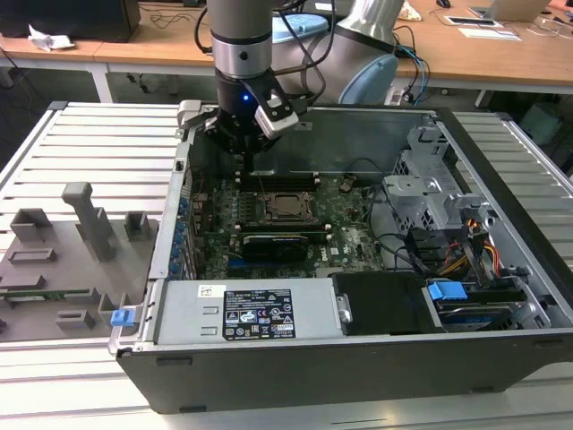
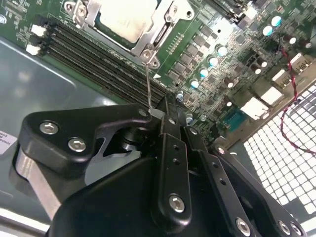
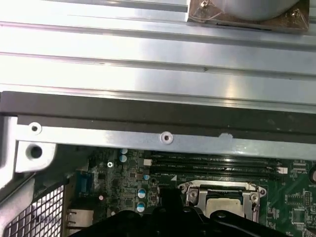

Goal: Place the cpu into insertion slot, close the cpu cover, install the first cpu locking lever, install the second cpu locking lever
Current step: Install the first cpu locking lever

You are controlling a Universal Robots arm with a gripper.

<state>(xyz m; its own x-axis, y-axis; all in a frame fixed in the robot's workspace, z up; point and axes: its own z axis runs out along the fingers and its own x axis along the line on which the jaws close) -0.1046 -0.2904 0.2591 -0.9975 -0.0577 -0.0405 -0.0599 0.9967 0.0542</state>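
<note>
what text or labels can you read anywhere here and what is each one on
Nothing can be quoted.
Black label on the power supply: too small to read.
White sticker beside it: too small to read.
White label on the case wall, second wrist view: cut off, blurred.
Motherboard markings: blurred.
cpu top: nothing legible.
</note>
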